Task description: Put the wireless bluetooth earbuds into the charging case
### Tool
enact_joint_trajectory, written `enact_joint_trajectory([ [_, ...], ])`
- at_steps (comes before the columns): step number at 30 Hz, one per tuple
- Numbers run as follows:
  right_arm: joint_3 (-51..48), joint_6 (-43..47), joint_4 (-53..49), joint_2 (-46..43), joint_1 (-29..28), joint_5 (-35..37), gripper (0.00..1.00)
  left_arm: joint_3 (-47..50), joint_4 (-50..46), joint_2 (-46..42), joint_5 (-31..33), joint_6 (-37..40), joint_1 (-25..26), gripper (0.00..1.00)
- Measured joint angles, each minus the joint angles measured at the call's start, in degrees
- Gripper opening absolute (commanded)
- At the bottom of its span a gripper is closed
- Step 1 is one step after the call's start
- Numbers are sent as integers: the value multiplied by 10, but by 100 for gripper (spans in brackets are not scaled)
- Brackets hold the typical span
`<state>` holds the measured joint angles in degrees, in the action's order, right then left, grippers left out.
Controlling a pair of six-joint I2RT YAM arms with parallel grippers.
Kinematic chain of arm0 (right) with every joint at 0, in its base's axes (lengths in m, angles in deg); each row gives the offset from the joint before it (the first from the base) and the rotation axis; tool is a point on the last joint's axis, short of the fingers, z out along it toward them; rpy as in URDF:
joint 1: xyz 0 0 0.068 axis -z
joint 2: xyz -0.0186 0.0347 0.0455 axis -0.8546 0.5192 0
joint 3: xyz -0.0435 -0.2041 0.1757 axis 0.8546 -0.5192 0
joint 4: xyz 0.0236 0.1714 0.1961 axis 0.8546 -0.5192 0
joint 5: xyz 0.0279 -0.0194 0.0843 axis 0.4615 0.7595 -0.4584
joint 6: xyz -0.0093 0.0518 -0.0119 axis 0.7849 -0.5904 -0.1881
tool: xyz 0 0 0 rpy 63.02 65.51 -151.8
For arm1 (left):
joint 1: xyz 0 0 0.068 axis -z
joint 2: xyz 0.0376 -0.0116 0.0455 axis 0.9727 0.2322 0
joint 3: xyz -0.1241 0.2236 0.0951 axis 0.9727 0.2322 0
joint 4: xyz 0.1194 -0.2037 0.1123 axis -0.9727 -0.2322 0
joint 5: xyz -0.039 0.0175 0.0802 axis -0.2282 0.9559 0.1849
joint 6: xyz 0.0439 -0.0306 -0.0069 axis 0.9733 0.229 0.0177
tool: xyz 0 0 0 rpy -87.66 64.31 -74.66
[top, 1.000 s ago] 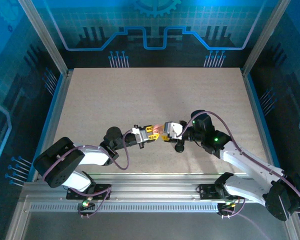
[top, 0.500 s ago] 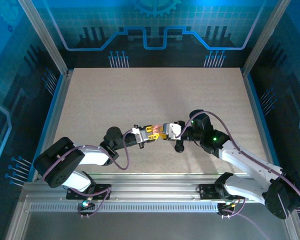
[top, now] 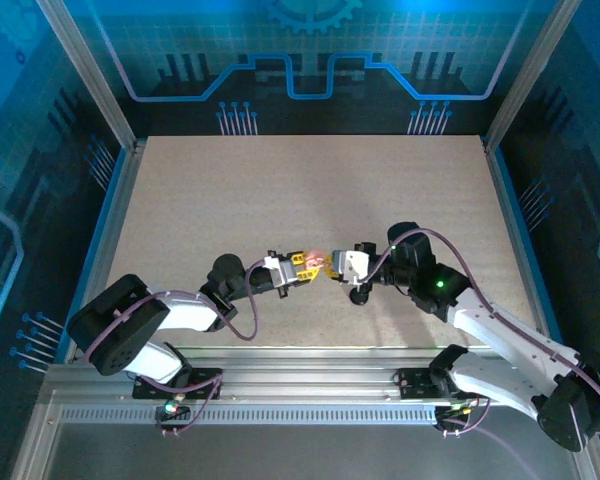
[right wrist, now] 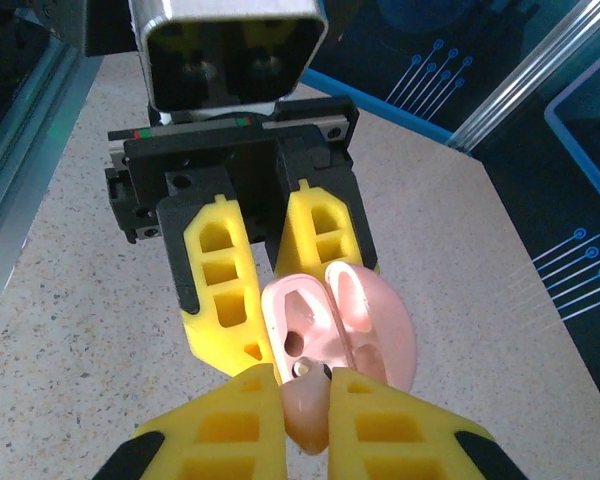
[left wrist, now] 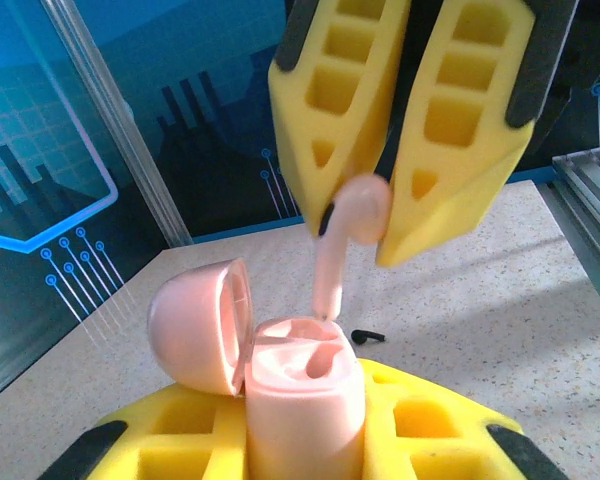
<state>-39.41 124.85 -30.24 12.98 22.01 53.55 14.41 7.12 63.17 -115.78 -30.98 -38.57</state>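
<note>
Right end effector [left wrist: 358,228] pinching pink earbud [left wrist: 330,275], stem pointing at open case [left wrist: 305,395] clamped in left end effector [left wrist: 305,445]

Top view: bright, even light from above on the beige speckled desk [top: 280,190]; blue-lit wall panels [top: 300,60] dimmer, w/ blue cast. Soft shadows under both arms. Wrist views: sharp centre, soft sheen on pale pink open charging case [left wrist: 305,400] & pale pink earbud [left wrist: 358,208]; nearest yellow plastic fingers [left wrist: 150,430] slightly blurred, bkgd soft.

From overhead behind, down onto the surface [top: 280,190]; from both wrists, close, face to face, onto one pink case [left wrist: 305,400].
</note>
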Motion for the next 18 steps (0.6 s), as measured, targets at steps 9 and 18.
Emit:
enact_joint_trajectory([
  [9,7,4,-13,-8,-4,-3,12,0,0,0,0,0,0,13],
  [18,14,6,-12,19,-16,-3,12,0,0,0,0,0,1,12],
])
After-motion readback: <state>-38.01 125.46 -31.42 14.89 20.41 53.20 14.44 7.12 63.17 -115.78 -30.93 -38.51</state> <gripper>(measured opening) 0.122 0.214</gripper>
